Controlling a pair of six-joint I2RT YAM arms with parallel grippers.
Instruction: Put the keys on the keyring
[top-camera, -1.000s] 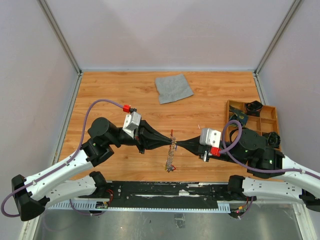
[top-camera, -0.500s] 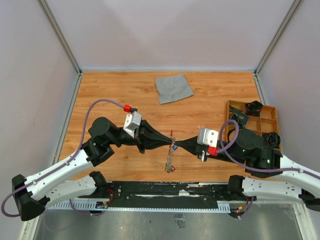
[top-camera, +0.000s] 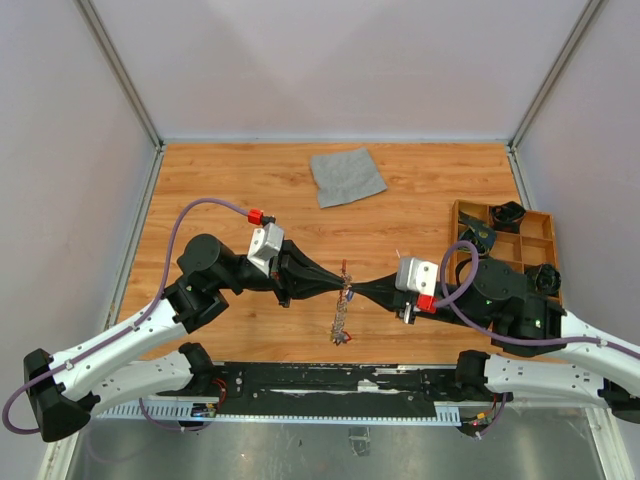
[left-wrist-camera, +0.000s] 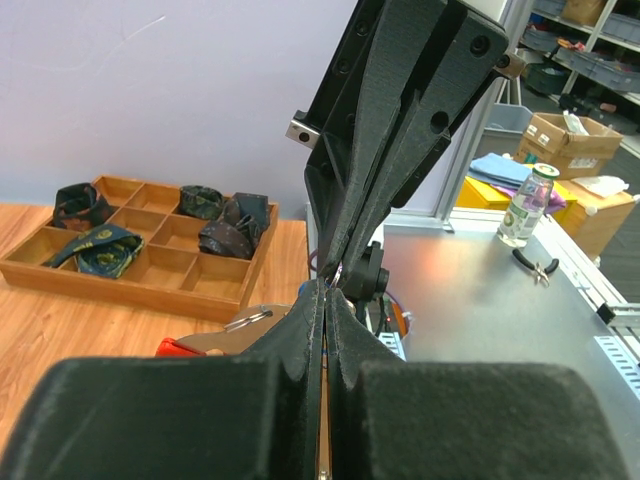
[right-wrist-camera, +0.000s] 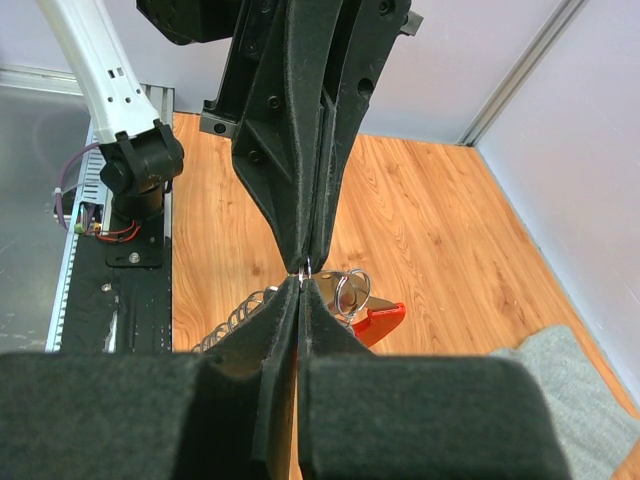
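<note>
Meeting tip to tip over the middle of the worktop (top-camera: 220, 180), the left gripper (top-camera: 338, 287) and right gripper (top-camera: 356, 290) both have their jaws pressed shut to a thin seam. The keyring (top-camera: 343, 310) hangs right at that meeting point. Its red clip (right-wrist-camera: 376, 320) sits just under the tips and its silvery chain (right-wrist-camera: 235, 318) trails toward the near edge. A small wire ring (right-wrist-camera: 308, 268) sits where the tips touch; which jaws pinch it cannot be told. Keys are too small to pick out. A grey cloth (top-camera: 347, 176) lies well apart at the far side. A wooden tray (top-camera: 528, 222) sits beside the right arm.
</note>
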